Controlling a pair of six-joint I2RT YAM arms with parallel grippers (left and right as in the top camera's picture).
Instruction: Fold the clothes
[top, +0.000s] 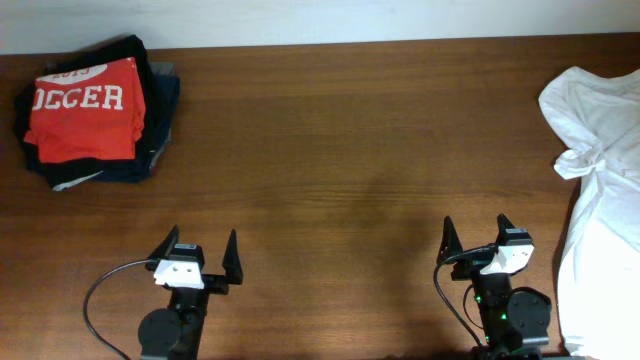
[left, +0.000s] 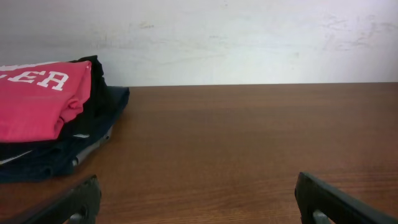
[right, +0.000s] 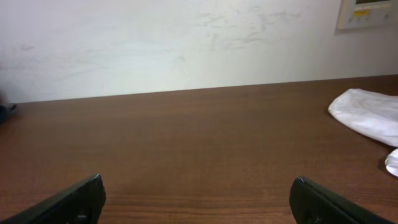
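Note:
The clothes, a red-orange T-shirt (top: 85, 110) with white "SOCCER" lettering facing up, lie folded on top of a pile at the table's far left. In the left wrist view the T-shirt (left: 31, 99) shows at the left edge. My left gripper (top: 203, 240) stands open near the front edge, well short of the pile, with only bare wood between its fingers (left: 198, 180). Near the front right, my right gripper (top: 476, 228) is also open and holds nothing (right: 196, 180).
Black and navy garments (top: 155, 130) are stacked under the T-shirt, their edges (left: 93, 124) sticking out to the right. A crumpled white shirt (top: 600, 150) lies along the right edge of the brown wooden table (top: 340, 150), and its far part (right: 364, 115) shows in the right wrist view.

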